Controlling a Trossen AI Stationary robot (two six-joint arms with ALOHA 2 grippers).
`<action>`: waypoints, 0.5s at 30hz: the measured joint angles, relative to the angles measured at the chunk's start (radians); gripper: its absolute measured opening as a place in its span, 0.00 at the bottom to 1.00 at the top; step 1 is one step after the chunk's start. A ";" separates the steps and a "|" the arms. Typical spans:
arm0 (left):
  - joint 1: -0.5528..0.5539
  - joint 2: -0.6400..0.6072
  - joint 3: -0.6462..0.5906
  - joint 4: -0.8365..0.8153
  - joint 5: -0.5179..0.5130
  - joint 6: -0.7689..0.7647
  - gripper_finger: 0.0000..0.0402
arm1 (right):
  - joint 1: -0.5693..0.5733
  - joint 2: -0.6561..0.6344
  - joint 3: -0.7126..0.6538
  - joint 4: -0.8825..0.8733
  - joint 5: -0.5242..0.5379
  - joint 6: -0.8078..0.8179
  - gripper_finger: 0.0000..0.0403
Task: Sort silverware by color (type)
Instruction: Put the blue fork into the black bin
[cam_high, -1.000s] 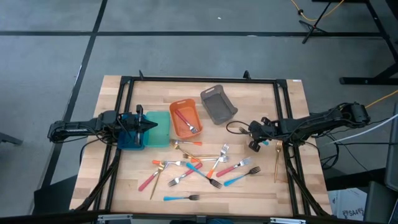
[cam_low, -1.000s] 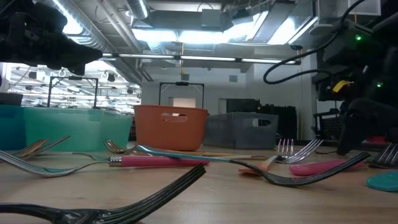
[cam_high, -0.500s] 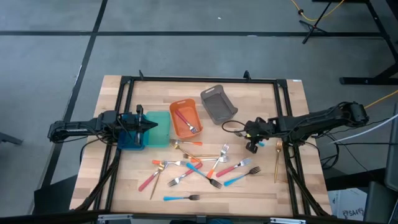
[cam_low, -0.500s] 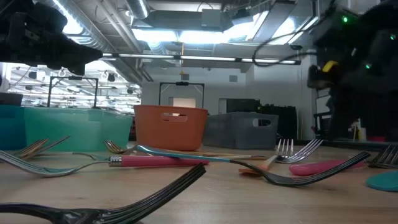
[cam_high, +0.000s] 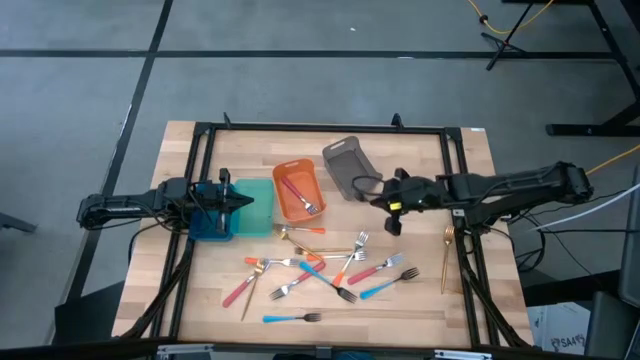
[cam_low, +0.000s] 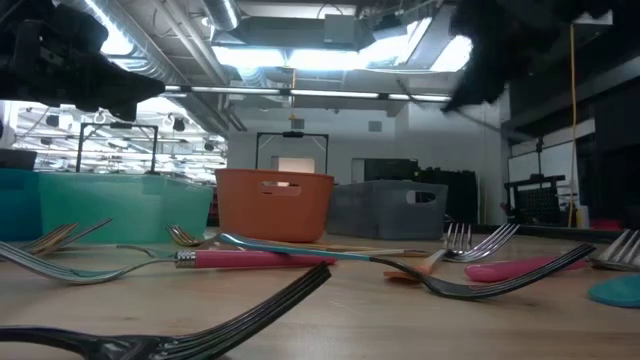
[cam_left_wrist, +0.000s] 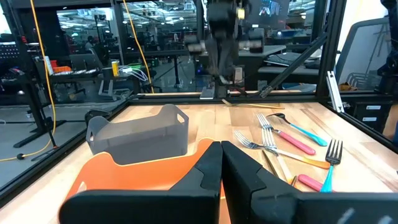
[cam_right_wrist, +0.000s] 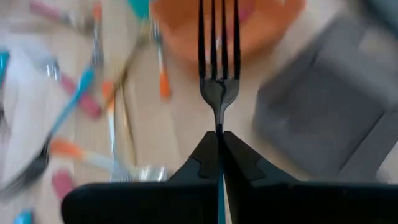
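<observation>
Right wrist view: right gripper (cam_right_wrist: 219, 138) clamped on a fork (cam_right_wrist: 218, 62), carrying it toward the bins; next, release over matching bin. Left gripper (cam_left_wrist: 221, 163) together, waiting over the teal bin (cam_high: 256, 208).

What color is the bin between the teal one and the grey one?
Orange bin, clearest in the high view.

Teal bin (cam_high: 258, 207), orange bin (cam_high: 296, 190), grey bin (cam_high: 351, 168) (forks (cam_high: 300, 318): pink, blue, orange, gold).

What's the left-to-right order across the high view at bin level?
left gripper, shut, over the teal bin → orange bin → grey bin → right gripper, shut on a fork → gold utensil by the right rail.
</observation>
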 joint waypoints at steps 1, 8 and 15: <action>0.000 0.000 0.000 0.000 0.000 0.000 0.00 | -0.002 0.000 0.020 0.012 0.013 -0.025 0.00; 0.000 0.000 0.000 0.000 0.000 0.000 0.00 | -0.107 0.000 0.114 0.065 -0.015 -0.078 0.00; 0.000 0.000 0.000 0.000 -0.005 0.000 0.00 | -0.287 0.061 0.176 0.069 -0.139 -0.078 0.00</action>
